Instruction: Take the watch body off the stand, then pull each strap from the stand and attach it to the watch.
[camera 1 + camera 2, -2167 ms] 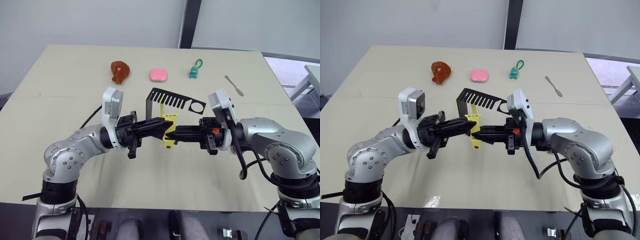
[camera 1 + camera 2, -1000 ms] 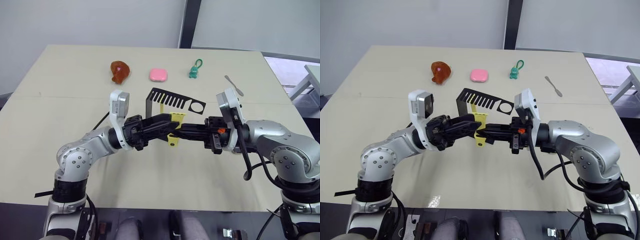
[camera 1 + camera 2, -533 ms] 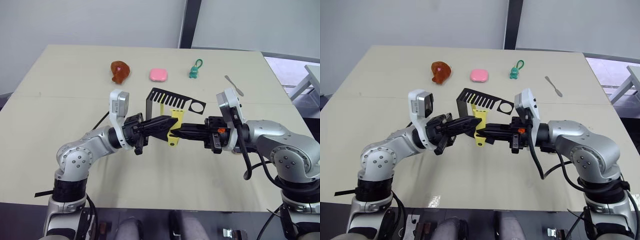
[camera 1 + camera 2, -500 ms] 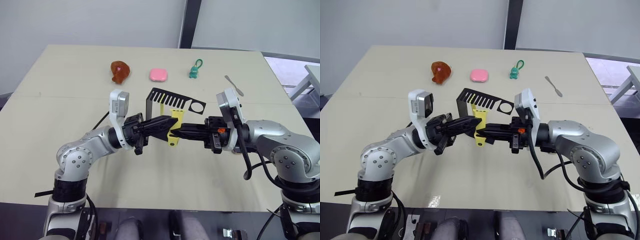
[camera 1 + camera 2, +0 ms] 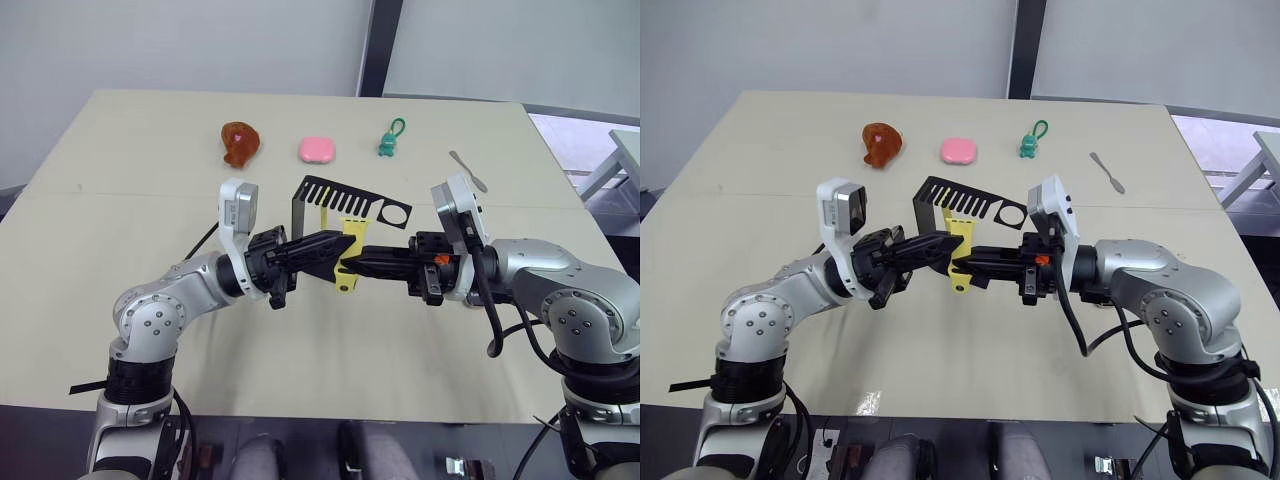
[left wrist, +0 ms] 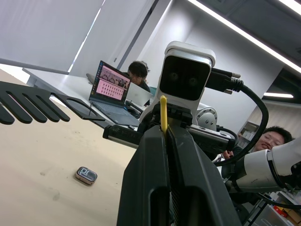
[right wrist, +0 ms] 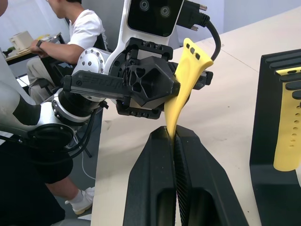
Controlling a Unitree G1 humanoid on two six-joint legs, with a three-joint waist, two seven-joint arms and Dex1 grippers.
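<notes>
The two pincers meet above the middle of the tabletop (image 5: 120, 210), tip against tip. The left pincer (image 5: 336, 252) has its fingers pressed together on a yellow strap (image 5: 347, 256), and the right pincer (image 5: 352, 266) is also closed on this same strap, from the opposite side. The strap stands almost upright between them: its long axis runs from top to bottom, the upper end just in front of the stand and the lower end hanging under the finger tips. In the right wrist view the strap (image 7: 183, 80) rises out of the closed black fingers (image 7: 155, 188) and leans a little, with small holes near its free end. In the left wrist view only the thin edge of the strap (image 6: 163, 113) is visible above the fingers.

Just behind the pincers is the stand (image 5: 345, 202), its comb arm lying across, with the ring end toward the robot's right. A second yellow strap (image 7: 289, 136) hangs in one slot of the comb, pointing down.

The watch body (image 6: 86, 175) lies flat on the tabletop, apart from the stand.

Farther back are a brown toy (image 5: 239, 142), a pink block (image 5: 317, 149), a green keychain figure (image 5: 390, 140) and a small spoon (image 5: 468, 171).
</notes>
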